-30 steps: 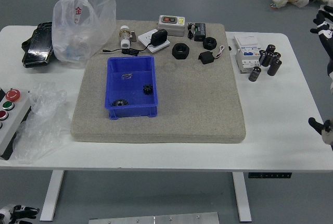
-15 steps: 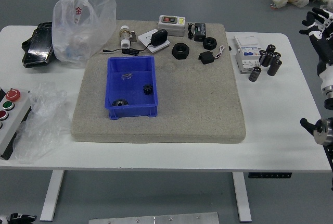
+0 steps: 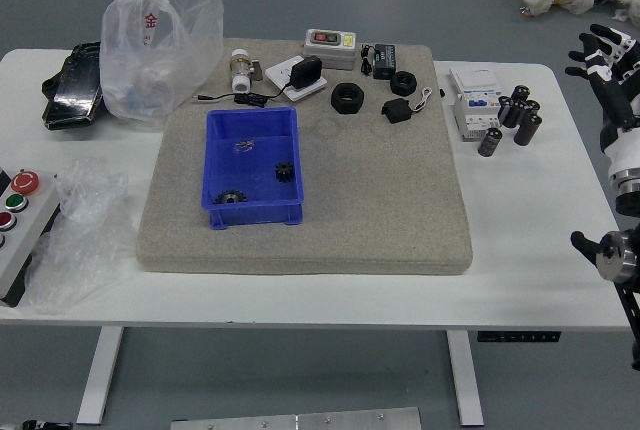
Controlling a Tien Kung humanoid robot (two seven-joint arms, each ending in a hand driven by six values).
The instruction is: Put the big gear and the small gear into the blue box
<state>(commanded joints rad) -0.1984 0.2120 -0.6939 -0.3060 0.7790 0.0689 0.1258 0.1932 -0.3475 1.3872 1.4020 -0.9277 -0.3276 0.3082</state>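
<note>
Farther in from the right edge than in the earlier frames, the robot's right arm [image 3: 625, 155] now reaches up over the right side of the tabletop [image 3: 545, 280]. Its black right hand [image 3: 608, 58] is at the upper right of the frame, fingers spread wide and holding nothing. Below it, at the lower right, a round metal part [image 3: 616, 258] also sits farther into view. The left hand [image 3: 42, 425] has sunk lower, so only a sliver shows at the bottom left corner; whether it is open or closed cannot be told.

Left of centre, a blue box [image 3: 252, 214] stands on a grey mat [image 3: 380, 215]. Both dark gears are inside it: the big gear [image 3: 231, 196] near the box's lower left corner, the small gear [image 3: 284, 171] by its right side.

Along the top of the mat are a small bottle [image 3: 240, 72], a black adapter [image 3: 306, 72] on a white plate, a grey device [image 3: 330, 48], two black rings [image 3: 347, 98] and a small black block [image 3: 397, 110]. A clear plastic bag [image 3: 160, 50] stands at the upper left; a button panel [image 3: 22, 212] is at the left edge. To the right of the mat are a white box [image 3: 478, 105] and a group of dark cylinders [image 3: 527, 130].
</note>
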